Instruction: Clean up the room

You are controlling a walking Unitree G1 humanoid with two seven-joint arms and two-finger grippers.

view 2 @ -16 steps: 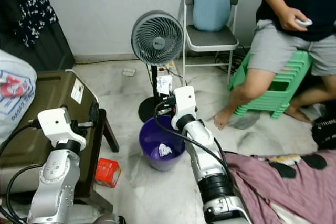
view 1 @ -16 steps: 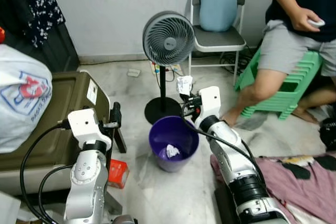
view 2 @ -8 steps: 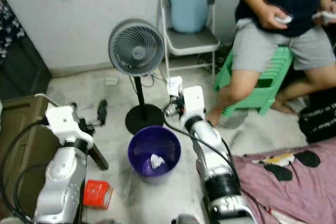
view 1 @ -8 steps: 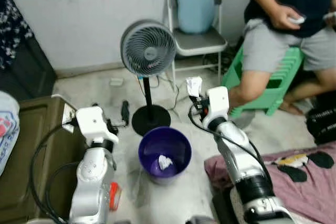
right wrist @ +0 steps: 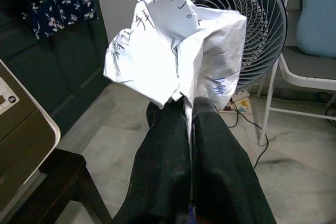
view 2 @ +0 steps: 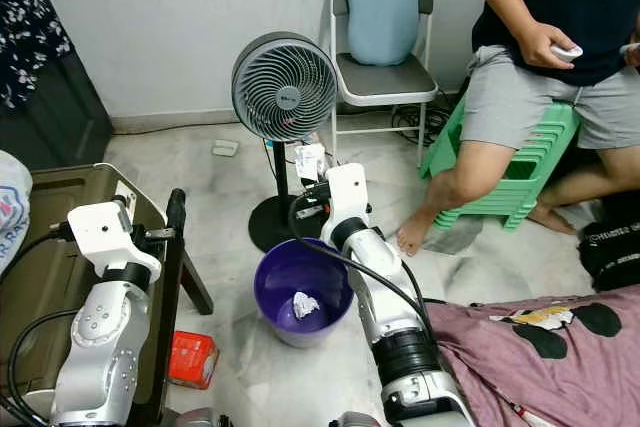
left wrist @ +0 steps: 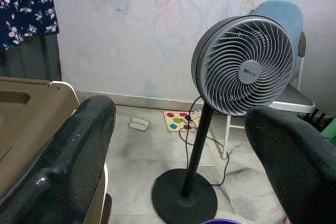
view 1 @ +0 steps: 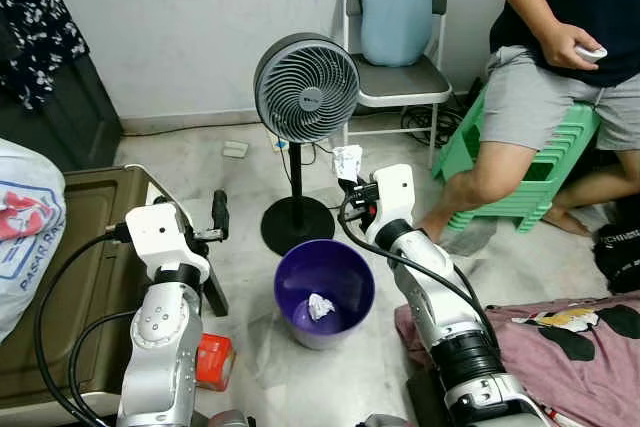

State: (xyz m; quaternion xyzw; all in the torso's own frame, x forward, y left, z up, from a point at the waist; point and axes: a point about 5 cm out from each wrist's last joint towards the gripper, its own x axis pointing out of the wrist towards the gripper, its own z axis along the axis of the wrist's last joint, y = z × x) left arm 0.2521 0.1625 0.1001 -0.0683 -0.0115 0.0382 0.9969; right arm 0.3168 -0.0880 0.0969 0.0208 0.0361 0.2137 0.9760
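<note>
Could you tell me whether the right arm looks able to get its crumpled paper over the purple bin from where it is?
Probably yes: the right gripper, shut on the crumpled paper, is held high up, short of the purple bin, with nothing between them.

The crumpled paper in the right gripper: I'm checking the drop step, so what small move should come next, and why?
Probably move the right gripper forward a little, over the purple bin, then open it. It is shut on the crumpled paper and sits high up, short of the purple bin. One paper wad already lies inside the bin.
</note>
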